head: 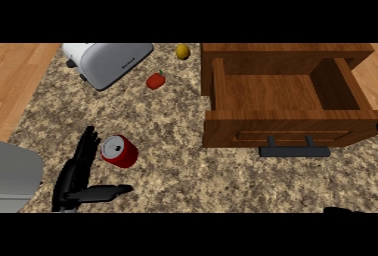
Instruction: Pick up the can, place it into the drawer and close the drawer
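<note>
The left hand (77,170) is hanging nearest me, low on the counter (184,175), fingers straight and released, thumb sticking out toward the right; it is grasping nothing. Just off its fingertips, on the thumb side, the red can (119,151) is standing upright with its silver lid facing up, so close to the fingers that I cannot tell whether they are touching it. At the bottom right corner only a dark sliver of the right hand (343,210) is showing, and I cannot tell how its fingers stand.

To do the pickup well, I judge the hand should be sliding a little forward and rightward so the can sits between thumb and fingers, then curling round its middle, not its lid end, since a standing can is liable to tip over.

Farther ahead and right of the hand, the wooden drawer (284,122) is standing open, its dark handle (294,150) facing us. Beyond the fingertips a red pepper (156,80), a toaster (107,62) and a yellow fruit (182,51) are lying well clear.
</note>
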